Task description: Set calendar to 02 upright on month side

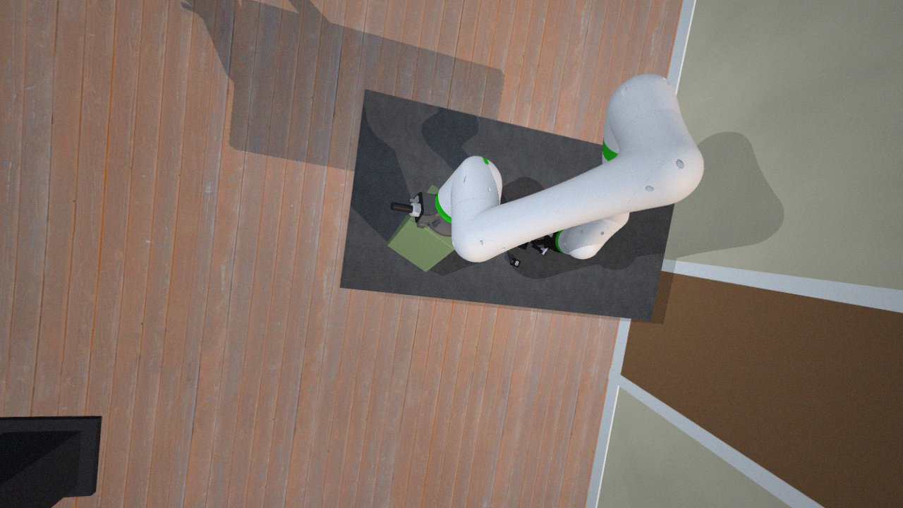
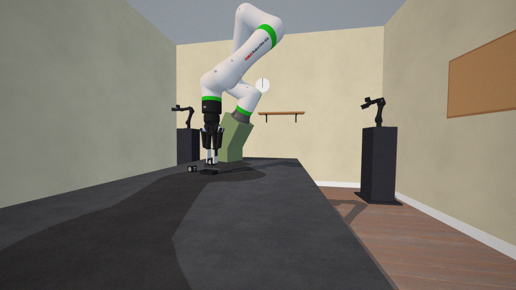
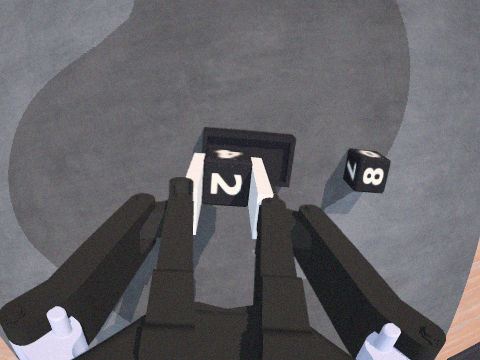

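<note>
Holding: the gripper (image 3: 227, 207) is clenched on a black cube (image 3: 227, 183), one white pad (image 3: 195, 190) on each side of it, so it cannot turn while carried.
Held cube: it hangs just above the tray (image 3: 279, 155), near the tray's left part; the face toward the wrist camera shows 2, the face seen in the exterior view shows 4.
Tray: small, black, flat on the dark table top (image 2: 252, 223), with no cube in it yet as far as I can see.
Second cube (image 3: 367, 170): it stands on the table, beside the tray but apart from it, showing 7 and 8 to the wrist view, 0 and 7 in the exterior view.
Step, in my judgement: lowering the first digit into the tray.
Why held upright from above: probably so the chosen face stays upright when it lands.
Month side: I cannot tell which tray side carries it.
Risk: the cube may catch on the tray wall.
</note>
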Action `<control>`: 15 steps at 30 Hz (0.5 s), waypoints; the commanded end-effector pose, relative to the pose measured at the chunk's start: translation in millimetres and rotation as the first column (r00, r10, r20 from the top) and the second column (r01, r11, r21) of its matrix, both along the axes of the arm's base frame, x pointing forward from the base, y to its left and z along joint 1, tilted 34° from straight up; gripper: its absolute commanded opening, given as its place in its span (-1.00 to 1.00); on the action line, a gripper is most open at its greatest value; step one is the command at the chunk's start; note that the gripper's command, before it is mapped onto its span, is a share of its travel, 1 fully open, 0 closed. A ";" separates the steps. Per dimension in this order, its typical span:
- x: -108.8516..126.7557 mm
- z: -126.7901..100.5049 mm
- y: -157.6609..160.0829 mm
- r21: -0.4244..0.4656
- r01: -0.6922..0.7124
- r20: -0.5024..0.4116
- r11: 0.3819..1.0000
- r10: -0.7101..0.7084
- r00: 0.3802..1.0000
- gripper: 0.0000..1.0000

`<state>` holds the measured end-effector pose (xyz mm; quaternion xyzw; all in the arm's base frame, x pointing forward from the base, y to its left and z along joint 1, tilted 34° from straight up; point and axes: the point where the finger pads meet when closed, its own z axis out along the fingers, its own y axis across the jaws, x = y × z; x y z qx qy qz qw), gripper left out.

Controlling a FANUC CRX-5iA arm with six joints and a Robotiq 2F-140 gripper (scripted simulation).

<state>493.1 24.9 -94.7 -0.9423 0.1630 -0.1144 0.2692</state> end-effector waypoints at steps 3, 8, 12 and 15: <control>0.6 -1.2 0.5 0.000 0.000 0.000 1.000 0.000 1.000 -0.66; 1.0 -2.6 1.3 0.000 0.000 0.000 1.000 0.000 1.000 -0.66; 1.9 -4.9 2.6 0.000 0.000 0.000 1.000 0.000 1.000 -0.66; 2.7 -7.0 3.8 0.000 0.000 0.000 1.000 0.000 1.000 -0.66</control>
